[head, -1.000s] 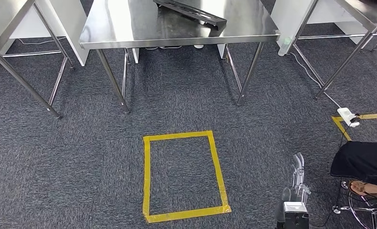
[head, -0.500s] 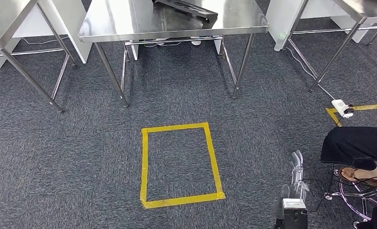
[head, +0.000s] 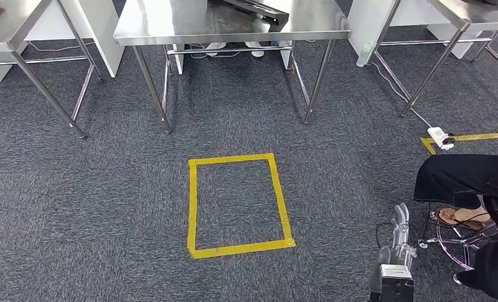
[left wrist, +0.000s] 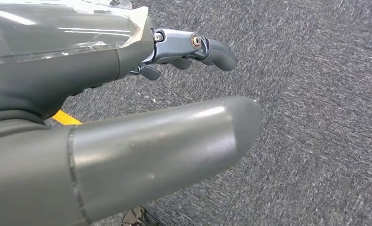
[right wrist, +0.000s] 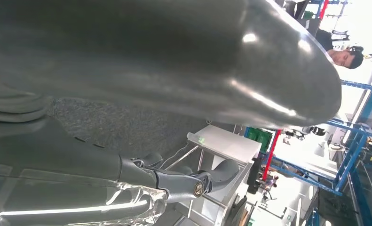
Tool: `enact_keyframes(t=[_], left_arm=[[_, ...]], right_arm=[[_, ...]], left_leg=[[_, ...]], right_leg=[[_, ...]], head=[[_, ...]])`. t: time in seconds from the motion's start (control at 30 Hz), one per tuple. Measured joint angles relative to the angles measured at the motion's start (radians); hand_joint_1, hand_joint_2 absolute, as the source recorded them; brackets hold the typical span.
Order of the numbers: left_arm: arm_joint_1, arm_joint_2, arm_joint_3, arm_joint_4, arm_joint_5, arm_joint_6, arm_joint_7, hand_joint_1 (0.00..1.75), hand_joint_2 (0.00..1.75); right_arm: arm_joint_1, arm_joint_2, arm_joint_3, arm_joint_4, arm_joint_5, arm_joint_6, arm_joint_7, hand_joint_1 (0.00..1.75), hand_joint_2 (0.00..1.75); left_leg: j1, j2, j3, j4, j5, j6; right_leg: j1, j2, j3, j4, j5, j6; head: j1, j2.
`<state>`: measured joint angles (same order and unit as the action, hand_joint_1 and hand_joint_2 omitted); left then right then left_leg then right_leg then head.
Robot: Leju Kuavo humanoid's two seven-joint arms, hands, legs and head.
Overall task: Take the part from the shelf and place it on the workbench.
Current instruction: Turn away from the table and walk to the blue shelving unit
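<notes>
So the long black flat metal part [head: 254, 9] is lying on the shiny stainless steel workbench [head: 170, 25], close to its far edge and reaching toward the right-hand side, with its near end sitting on the tabletop. Judging from that, the placing looks basically done.

The right hand [head: 397, 242] hangs down low over the grey carpet with fingers loosely extended and nothing in them; the right wrist view backs that up, fingers [right wrist: 207, 179] slightly curved around empty air. The left hand [left wrist: 188, 52] is the same story, fingers [left wrist: 219, 52] a bit curled but apart, holding nothing, pointing at the carpet.

On the floor there's a yellow tape rectangle [head: 192, 201] in front of the bench, well apart from its legs. A seated person's dark trouser leg [head: 460, 179] and sandal are right beside the right hand.

What's left? Probably nothing much, unless another part has to be fetched.
</notes>
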<state>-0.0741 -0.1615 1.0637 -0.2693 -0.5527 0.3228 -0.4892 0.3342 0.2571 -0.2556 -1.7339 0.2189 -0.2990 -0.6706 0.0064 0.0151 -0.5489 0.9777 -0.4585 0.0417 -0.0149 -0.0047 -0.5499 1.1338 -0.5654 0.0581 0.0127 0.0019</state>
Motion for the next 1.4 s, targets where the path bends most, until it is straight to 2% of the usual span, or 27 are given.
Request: enact_keyframes(t=[0.03, 0.07, 0.1, 0.17, 0.23, 0.27, 0.3, 0.37, 0.4, 0.43, 0.47, 0.53, 0.57, 0.6, 0.7, 0.8, 0.93, 1.17, 1.27, 1.3, 1.33, 1.4], left_arm=[[0.000, 0.000, 0.000, 0.000, -0.001, 0.000, 0.000, 0.00, 0.00], [-0.001, 0.000, 0.000, 0.000, -0.002, 0.000, 0.000, 0.00, 0.00], [-0.001, 0.000, -0.001, 0.000, -0.003, -0.001, 0.000, 0.00, 0.00], [-0.001, 0.001, -0.001, 0.000, -0.005, -0.002, 0.000, 0.00, 0.00], [-0.001, 0.002, -0.001, 0.000, -0.010, -0.002, -0.001, 0.00, 0.00], [0.000, 0.002, -0.001, 0.000, -0.011, -0.002, -0.001, 0.00, 0.00], [0.000, 0.003, -0.002, 0.000, -0.012, -0.002, -0.002, 0.00, 0.00], [0.000, 0.003, -0.002, 0.000, -0.013, -0.002, -0.002, 0.00, 0.00], [0.000, 0.003, -0.002, 0.000, -0.013, -0.002, -0.002, 0.00, 0.00], [0.000, 0.003, -0.002, 0.000, -0.013, -0.002, -0.002, 0.00, 0.00], [0.000, 0.003, -0.002, 0.000, -0.013, -0.002, -0.002, 0.00, 0.00], [0.000, 0.005, -0.002, 0.000, -0.013, -0.001, -0.003, 0.00, 0.00], [0.000, 0.005, -0.002, 0.000, -0.013, 0.000, -0.004, 0.00, 0.00], [-0.001, 0.006, -0.002, 0.000, -0.013, 0.000, -0.004, 0.00, 0.00], [-0.001, 0.003, -0.002, 0.000, -0.013, 0.001, -0.005, 0.00, 0.00], [-0.001, 0.004, -0.002, 0.000, -0.013, 0.002, -0.005, 0.00, 0.00], [-0.001, 0.003, -0.002, 0.000, -0.013, 0.002, -0.005, 0.00, 0.00], [-0.001, 0.003, -0.002, 0.000, -0.013, 0.002, -0.005, 0.00, 0.00], [-0.002, 0.003, -0.002, -0.001, -0.012, 0.003, -0.006, 0.00, 0.00], [-0.002, 0.003, -0.001, -0.001, -0.013, 0.003, -0.007, 0.00, 0.00], [-0.002, 0.002, -0.001, -0.001, -0.013, 0.003, -0.008, 0.00, 0.00], [-0.003, 0.001, -0.001, -0.002, -0.013, 0.003, -0.008, 0.00, 0.00]], right_arm=[[-0.001, 0.000, -0.001, 0.000, 0.000, 0.000, 0.000, 0.00, 0.00], [-0.002, 0.001, -0.002, -0.001, 0.001, 0.001, 0.000, 0.00, 0.00], [-0.002, 0.002, -0.003, -0.003, 0.001, 0.001, 0.000, 0.00, 0.00], [-0.002, 0.006, -0.007, -0.006, 0.002, 0.003, 0.000, 0.00, 0.00], [-0.003, 0.007, -0.012, -0.006, 0.002, 0.003, 0.000, 0.00, 0.00], [-0.003, 0.009, -0.013, -0.006, 0.002, 0.004, -0.001, 0.00, 0.00], [-0.004, 0.010, -0.014, -0.006, 0.003, 0.004, -0.001, 0.00, 0.00], [-0.004, 0.013, -0.014, -0.006, 0.005, 0.006, -0.002, 0.00, 0.00], [-0.003, 0.014, -0.015, -0.006, 0.005, 0.006, -0.002, 0.00, 0.00], [-0.003, 0.014, -0.015, -0.006, 0.006, 0.007, -0.002, 0.00, 0.00], [-0.003, 0.015, -0.016, -0.006, 0.006, 0.009, -0.003, 0.00, 0.00], [-0.004, 0.017, -0.017, -0.006, 0.007, 0.015, -0.005, 0.00, 0.00], [-0.005, 0.018, -0.018, -0.006, 0.008, 0.019, -0.006, 0.00, 0.00], [-0.006, 0.020, -0.018, -0.006, 0.008, 0.022, -0.006, 0.00, 0.00], [-0.008, 0.022, -0.018, -0.006, 0.008, 0.027, -0.008, 0.00, 0.00], [-0.008, 0.022, -0.018, -0.006, 0.007, 0.027, -0.008, 0.00, 0.00], [-0.008, 0.023, -0.018, -0.006, 0.007, 0.027, -0.008, 0.00, 0.00], [-0.008, 0.023, -0.018, -0.006, 0.000, 0.037, -0.007, 0.00, 0.00], [-0.009, 0.023, -0.018, -0.005, -0.025, 0.067, -0.005, 0.00, 0.00], [-0.010, 0.023, -0.018, -0.005, -0.033, 0.077, -0.003, 0.00, 0.00], [-0.012, 0.023, -0.018, -0.004, -0.039, 0.084, -0.002, 0.00, 0.00], [-0.018, 0.022, -0.018, -0.001, -0.049, 0.094, 0.002, 0.00, 0.00]], left_leg=[[-0.001, 0.000, -0.005, 0.004, 0.005, -0.004], [-0.002, -0.001, -0.009, 0.008, 0.009, -0.009], [-0.004, -0.001, -0.012, 0.012, 0.014, -0.014], [-0.004, -0.002, -0.018, 0.014, 0.024, -0.025], [0.000, -0.005, -0.027, 0.028, 0.013, -0.036], [0.002, -0.006, -0.040, 0.059, -0.013, -0.041], [0.004, -0.008, -0.062, 0.112, -0.051, -0.046], [0.005, -0.009, -0.114, 0.249, -0.128, -0.053], [0.005, -0.009, -0.129, 0.294, -0.145, -0.055], [0.005, -0.009, -0.125, 0.302, -0.142, -0.055], [0.005, -0.009, -0.102, 0.269, -0.120, -0.053], [0.005, -0.010, -0.021, 0.135, -0.061, -0.045], [0.004, -0.011, 0.010, 0.076, -0.043, -0.041], [0.004, -0.013, 0.027, 0.039, -0.036, -0.037], [-0.004, -0.014, 0.025, 0.021, -0.032, -0.030], [-0.015, -0.013, 0.019, 0.021, -0.028, -0.020], [-0.020, -0.013, 0.014, 0.023, -0.023, -0.011], [-0.023, -0.013, 0.009, 0.024, -0.019, -0.006], [-0.020, -0.010, 0.013, 0.013, -0.009, 0.008], [-0.015, -0.006, 0.015, 0.002, -0.001, 0.015], [-0.009, -0.001, 0.017, -0.010, 0.007, 0.020], [-0.003, 0.011, 0.013, -0.020, 0.017, 0.023]], right_leg=[[0.001, 0.001, 0.052, -0.079, 0.013, 0.002], [0.003, 0.001, 0.087, -0.139, 0.023, 0.000], [0.004, 0.002, 0.100, -0.169, 0.028, -0.005], [0.008, 0.003, 0.091, -0.173, 0.037, -0.021], [0.001, 0.002, 0.084, -0.171, 0.048, -0.038], [-0.003, 0.001, 0.079, -0.173, 0.054, -0.046], [-0.006, 0.000, 0.074, -0.172, 0.060, -0.053], [-0.004, -0.002, 0.062, -0.170, 0.069, -0.059], [-0.003, -0.002, 0.057, -0.168, 0.073, -0.058], [-0.003, -0.002, 0.053, -0.165, 0.076, -0.056], [-0.003, -0.001, 0.050, -0.161, 0.077, -0.055], [-0.002, -0.001, 0.044, -0.152, 0.078, -0.052], [0.002, -0.001, 0.041, -0.148, 0.078, -0.050], [0.007, -0.001, 0.035, -0.144, 0.078, -0.048], [0.017, -0.001, 0.016, -0.138, 0.079, -0.043], [0.012, -0.001, 0.011, -0.140, 0.086, -0.033], [0.006, -0.001, 0.007, -0.142, 0.093, -0.023], [0.002, -0.001, 0.008, -0.143, 0.098, -0.015], [-0.004, 0.001, 0.010, -0.154, 0.107, -0.003], [-0.004, 0.002, 0.005, -0.148, 0.102, -0.001], [-0.001, 0.004, -0.009, -0.122, 0.085, -0.005], [-0.003, 0.005, -0.066, -0.007, 0.027, -0.014]], head=[[-0.001, 0.000], [0.000, 0.000], [0.000, 0.000], [0.000, 0.000], [-0.001, 0.000], [-0.001, 0.000], [-0.002, 0.000], [-0.003, 0.000], [-0.003, 0.000], [-0.003, 0.000], [-0.003, 0.000], [-0.003, 0.000], [-0.003, 0.000], [-0.002, 0.000], [-0.001, 0.000], [-0.002, 0.000], [-0.002, 0.000], [-0.002, 0.000], [-0.003, 0.000], [-0.003, 0.000], [-0.002, 0.000], [0.000, 0.000]])
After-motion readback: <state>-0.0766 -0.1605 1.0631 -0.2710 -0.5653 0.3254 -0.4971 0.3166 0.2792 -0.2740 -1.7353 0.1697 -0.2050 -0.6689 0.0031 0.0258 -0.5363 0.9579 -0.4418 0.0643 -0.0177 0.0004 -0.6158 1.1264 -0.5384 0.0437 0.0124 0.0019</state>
